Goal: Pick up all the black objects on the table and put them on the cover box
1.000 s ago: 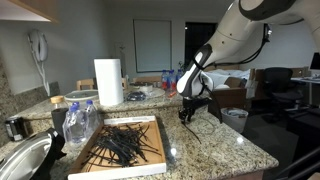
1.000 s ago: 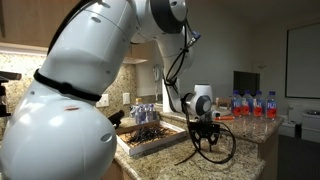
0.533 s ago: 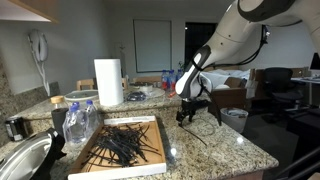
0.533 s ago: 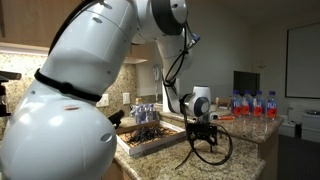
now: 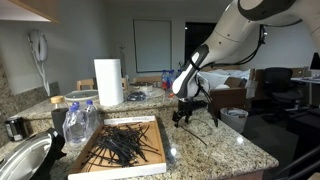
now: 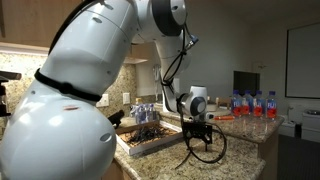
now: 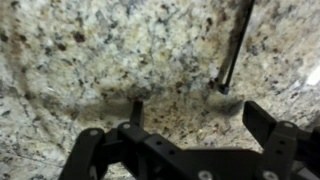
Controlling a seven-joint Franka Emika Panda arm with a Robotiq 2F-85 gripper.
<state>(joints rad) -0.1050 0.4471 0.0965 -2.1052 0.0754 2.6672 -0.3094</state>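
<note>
In the wrist view the gripper (image 7: 175, 140) enters from the lower edge with its two fingers (image 7: 88, 150) spread wide and nothing held between them. A single black stick (image 7: 234, 48) lies flat on the granite counter (image 7: 90, 50), ahead of the gripper and toward the finger at the right of the picture. The stick is clear of both fingers, and its far end is cut off by the top edge of the frame. A short dark stub (image 7: 135, 110) is seen just above the gripper body; whether it is a stick or part of the gripper cannot be told. The lower parts of the fingers are cut off by the bottom edge. In both exterior views the gripper (image 5: 185, 113) (image 6: 197, 138) is shown pointing downward, close above the counter. Contact with the surface cannot be confirmed there, but the thin stick just in front of the gripper can be made out in the first exterior view. The box cover (image 5: 118, 171) is located on the same counter, beside the gripper but apart from it, and a heap of black sticks (image 5: 125, 143) is contained in it. In an exterior view the box cover (image 6: 150, 148) is partly hidden by the robot's white body. Farther back, a paper towel roll (image 5: 108, 82) stands upright behind the cover, and water bottles (image 5: 80, 122) are placed just beside its edge.
</note>
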